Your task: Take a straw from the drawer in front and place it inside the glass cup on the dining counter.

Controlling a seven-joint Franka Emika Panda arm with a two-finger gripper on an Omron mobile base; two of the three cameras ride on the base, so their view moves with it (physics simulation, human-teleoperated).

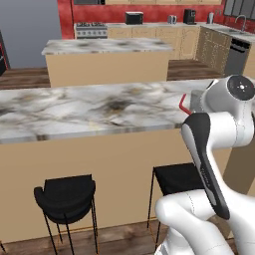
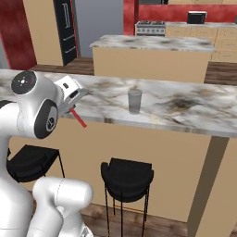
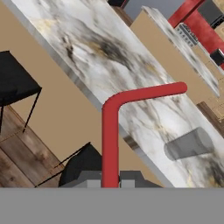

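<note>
Gripper: the gripper [image 3: 110, 181] is clamped tight on the straw [image 3: 110, 131], whose lower end sits between the fingertips.
Straw: red and bent, it sticks out from the hand above the near edge of the dining counter [image 2: 185, 109], clear of the marble.
Glass cup: the glass cup [image 2: 134, 101] stands upright on the counter top, apart from the straw.
Stools: three black stools [image 2: 126, 178] stand along the counter.
</note>
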